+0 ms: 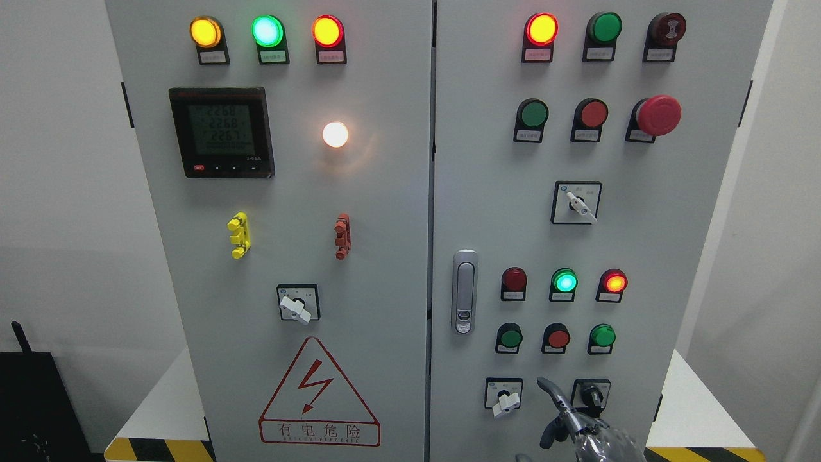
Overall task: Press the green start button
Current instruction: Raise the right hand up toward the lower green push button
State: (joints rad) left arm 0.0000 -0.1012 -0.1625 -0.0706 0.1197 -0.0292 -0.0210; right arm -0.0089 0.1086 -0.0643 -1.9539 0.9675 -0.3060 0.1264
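Pointing right hand below green button

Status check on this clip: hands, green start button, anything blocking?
Right hand low at bottom edge, one finger raised, holding nothing, off the panel. Left hand not in view. Several green buttons; nearest ones and above the hand, unpressed. Nothing in the way.

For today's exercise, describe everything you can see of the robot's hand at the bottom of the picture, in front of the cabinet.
The right hand rises from the bottom edge, right of the middle, before the grey cabinet door. It looks like dark grey metal with a shiny, clear-covered palm. One finger points up and curves left, its tip below the bottom row of round buttons, between two knob switches. Another finger curls downward at the left. It holds nothing; whether it touches the door cannot be told.
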